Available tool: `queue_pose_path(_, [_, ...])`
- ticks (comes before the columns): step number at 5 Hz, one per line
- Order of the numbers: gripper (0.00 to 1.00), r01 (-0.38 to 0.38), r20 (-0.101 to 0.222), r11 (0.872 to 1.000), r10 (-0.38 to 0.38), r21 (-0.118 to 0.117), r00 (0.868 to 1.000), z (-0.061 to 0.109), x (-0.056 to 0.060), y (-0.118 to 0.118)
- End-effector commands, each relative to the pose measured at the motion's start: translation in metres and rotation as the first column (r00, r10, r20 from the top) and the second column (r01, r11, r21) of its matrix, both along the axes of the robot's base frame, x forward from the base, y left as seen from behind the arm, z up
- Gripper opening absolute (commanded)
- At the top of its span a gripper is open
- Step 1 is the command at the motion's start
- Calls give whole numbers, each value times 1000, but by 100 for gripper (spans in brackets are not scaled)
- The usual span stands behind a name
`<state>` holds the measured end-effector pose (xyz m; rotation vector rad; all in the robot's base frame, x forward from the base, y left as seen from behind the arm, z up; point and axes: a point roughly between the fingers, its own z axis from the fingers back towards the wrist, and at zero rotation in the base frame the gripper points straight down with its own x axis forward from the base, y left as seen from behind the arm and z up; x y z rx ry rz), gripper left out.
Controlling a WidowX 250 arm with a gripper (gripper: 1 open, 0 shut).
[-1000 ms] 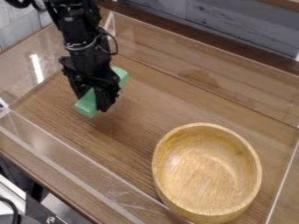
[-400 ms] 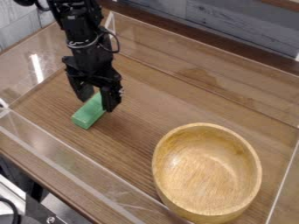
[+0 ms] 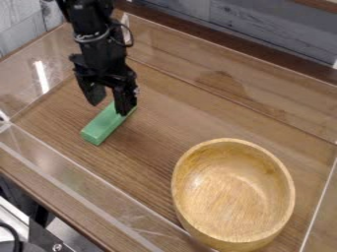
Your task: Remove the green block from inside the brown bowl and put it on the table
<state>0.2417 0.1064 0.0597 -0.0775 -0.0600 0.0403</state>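
Observation:
The green block point(image 3: 102, 125) lies flat on the table point(image 3: 211, 108), left of centre, well apart from the brown bowl point(image 3: 235, 192). The bowl sits at the front right and holds nothing. My gripper point(image 3: 106, 98) hangs just above the far end of the block, its two black fingers point(image 3: 125, 99) spread apart and empty. The block's upper end is partly behind the right finger.
Clear acrylic walls point(image 3: 73, 187) run along the table's front and left edges. A grey wall rises behind the table. The black arm comes down from the top left.
The jaws have let go of the green block, which now rests flat on the table. The gripper has risen slightly above it.

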Motion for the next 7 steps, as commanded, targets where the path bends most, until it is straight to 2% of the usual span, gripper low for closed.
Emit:
queue_pose_path(1, [100,-15,38,1000,15,0,999,20,10,8])
queue_pose_path(4, [100,-24,37,999,25,-47,999,53,16,12])
queue_pose_path(5, [100,-22,44,999,24,-50,999,63,17,14])
queue_pose_path(7, [100,-8,59,999,11,-43,998,69,19,22])
